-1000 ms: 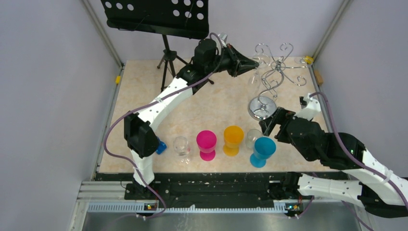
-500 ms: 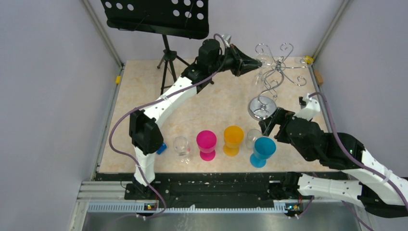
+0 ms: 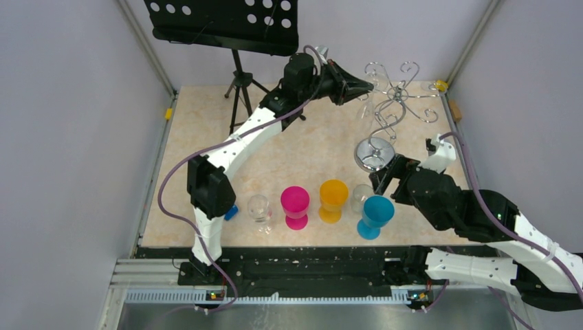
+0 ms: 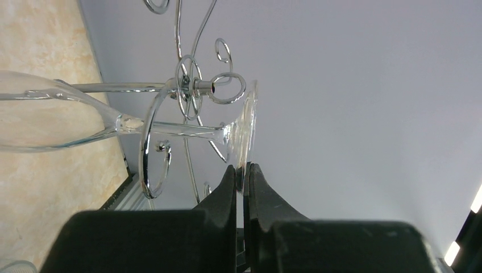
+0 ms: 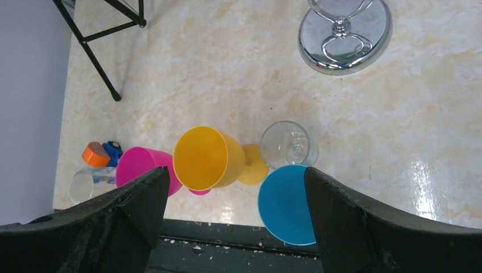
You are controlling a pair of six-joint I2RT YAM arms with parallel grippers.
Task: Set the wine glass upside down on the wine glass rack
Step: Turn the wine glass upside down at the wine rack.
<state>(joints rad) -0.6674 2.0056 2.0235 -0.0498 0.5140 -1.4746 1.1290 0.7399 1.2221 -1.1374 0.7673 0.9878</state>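
Observation:
A clear wine glass (image 4: 51,116) lies sideways across the left wrist view, bowl to the left and round foot (image 4: 246,128) to the right. My left gripper (image 4: 243,169) is shut on the rim of that foot. The glass's stem (image 4: 187,130) crosses a curled chrome hook arm (image 4: 149,136) of the wine glass rack (image 3: 393,103). From above, the left gripper (image 3: 368,85) is at the rack's top left, high over the table, and the bowl (image 3: 363,113) hangs below it. The rack's mirror base (image 5: 345,35) shows in the right wrist view. My right gripper (image 5: 236,173) is open and empty over the goblets.
Along the near edge stand a clear glass (image 3: 259,207), a pink goblet (image 3: 295,203), an orange goblet (image 3: 333,198), another clear glass (image 3: 360,196) and a blue goblet (image 3: 376,213). A black music stand (image 3: 227,24) stands at the back left. A small blue and orange object (image 5: 101,152) lies near the left arm.
The left arm has carried the wine glass a little to the right, closer to the rack's hooks. The right arm has barely moved.

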